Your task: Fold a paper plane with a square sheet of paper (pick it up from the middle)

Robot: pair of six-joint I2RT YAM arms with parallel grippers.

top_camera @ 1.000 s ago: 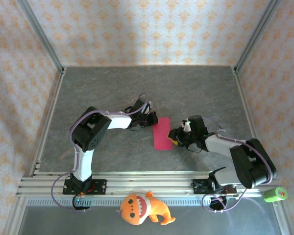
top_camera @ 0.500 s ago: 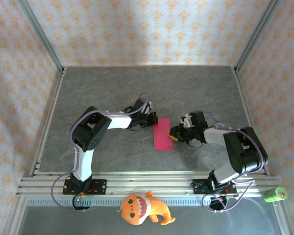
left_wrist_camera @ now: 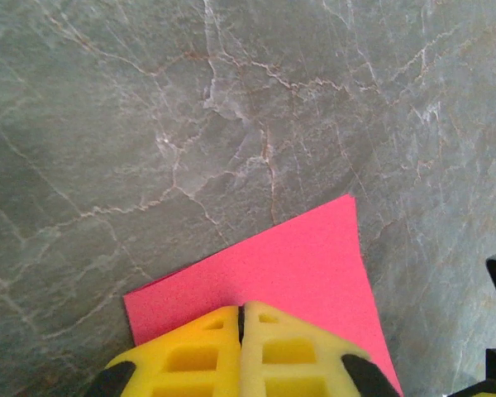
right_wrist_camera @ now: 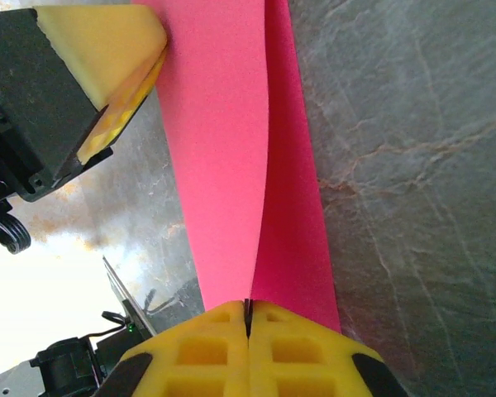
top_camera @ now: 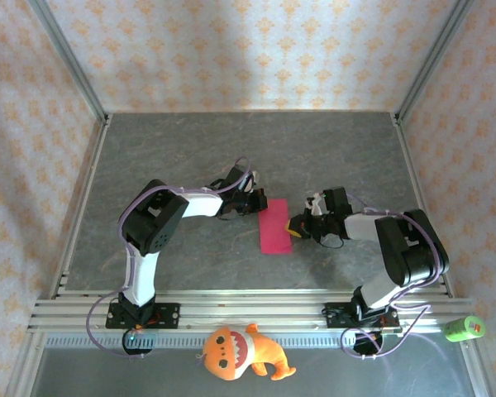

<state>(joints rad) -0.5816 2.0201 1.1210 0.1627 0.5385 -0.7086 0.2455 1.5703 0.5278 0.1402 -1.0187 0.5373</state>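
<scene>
The right gripper pinched the thin magenta-pink paper sheet by its raised flap; the left gripper sat closed on its corner.

I find the top view softly and evenly lit, sharp, with only faint shadows on the table. In the right wrist view the lower-left corner is blown out white, with glare on the adjoining stone, and the square sheet of paper is oversaturated. The left wrist view is crisp.
</scene>
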